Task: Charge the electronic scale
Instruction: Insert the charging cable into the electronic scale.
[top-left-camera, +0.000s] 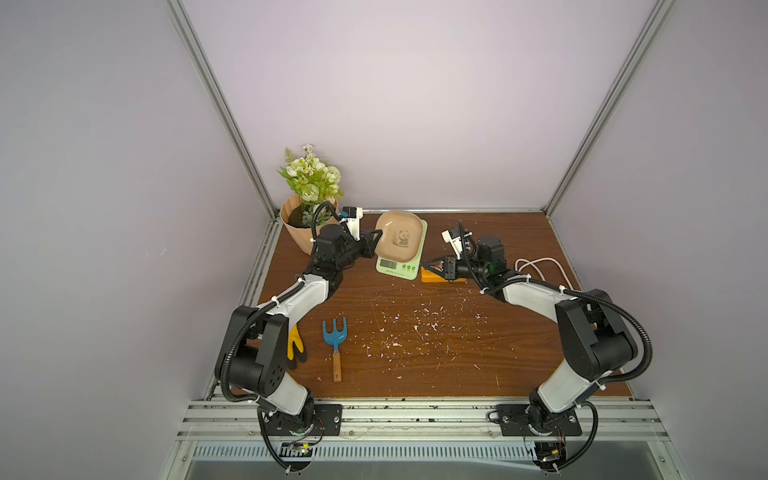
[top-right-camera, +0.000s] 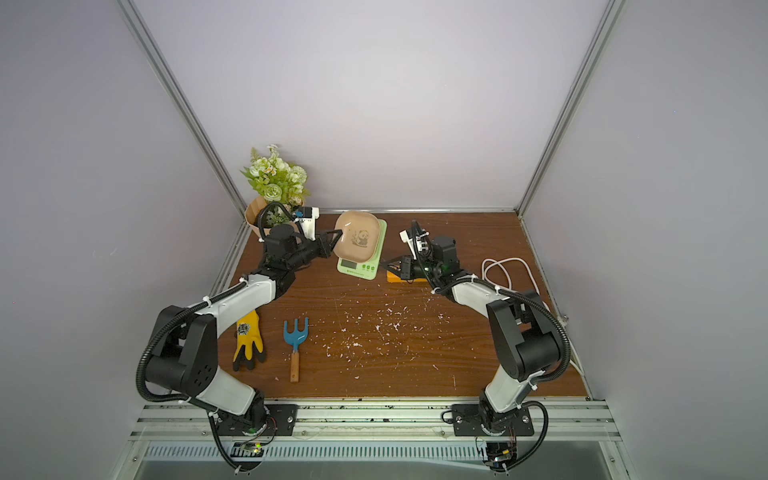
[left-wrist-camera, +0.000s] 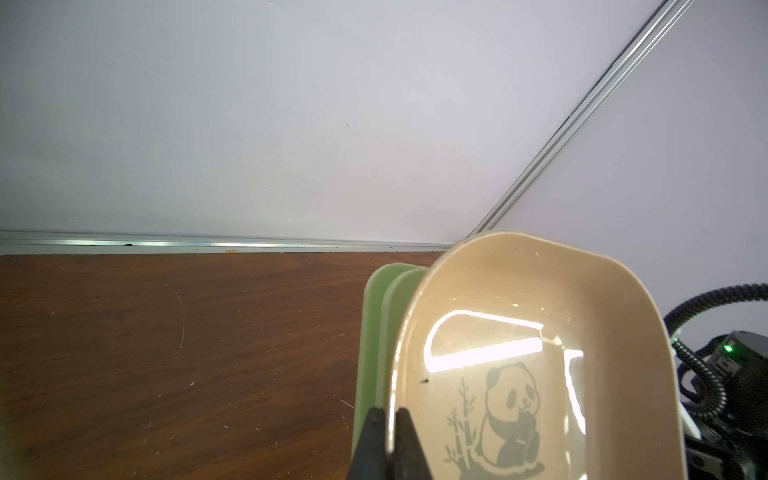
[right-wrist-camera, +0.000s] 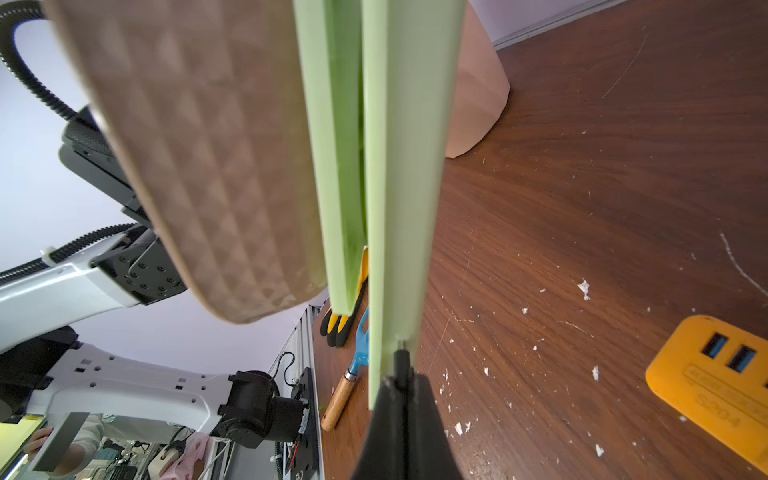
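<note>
Nearest the right wrist lens, at the lower centre of the frame, my right gripper (right-wrist-camera: 402, 377) is clamped on what looks like a small black plug (right-wrist-camera: 401, 359). The plug's metal tip touches the pale green edge of the electronic scale (right-wrist-camera: 409, 208). Whether it sits in a port I cannot tell, and the gripper itself hides any lead behind it.

In both top views the scale is held up above the back centre of the table (top-left-camera: 415, 353). My left gripper (left-wrist-camera: 389, 412) pinches the rim of its beige panda tray (left-wrist-camera: 519, 282), which the bottom edge of the left wrist frame cuts off.

Just right of the scale, the orange power strip (top-left-camera: 428, 276) is mostly covered by my right gripper. A white cable (top-left-camera: 540, 262) loops farther right. At lower left a yellow glove (top-right-camera: 248, 338) lies partly under my left arm.
</note>
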